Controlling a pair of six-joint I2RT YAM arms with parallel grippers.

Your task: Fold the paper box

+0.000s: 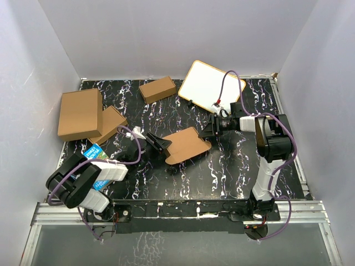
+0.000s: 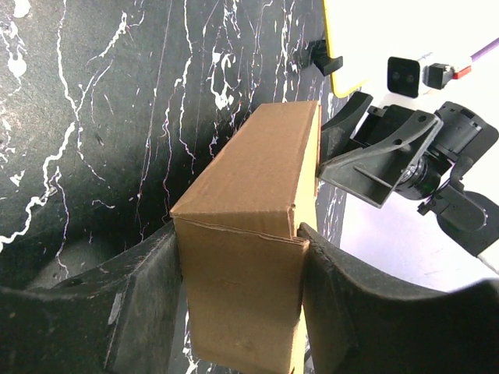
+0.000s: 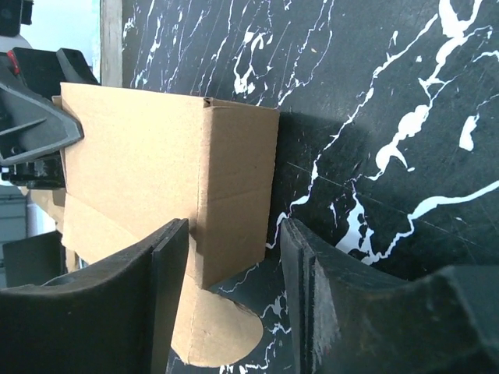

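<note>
Running lengthwise from left hand toward right hand, the paper box is over the bench, just on the arms' side of the white board. A bigger carton sits well left of the board.

Left wrist: fingers clamp one end, its bottom cropped.

Right wrist: fingers apart, straddling the other end's corner.

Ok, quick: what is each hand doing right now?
Left hand: closed on the paper box.
Right hand: set around the box's other end; it is not gripping.
</note>
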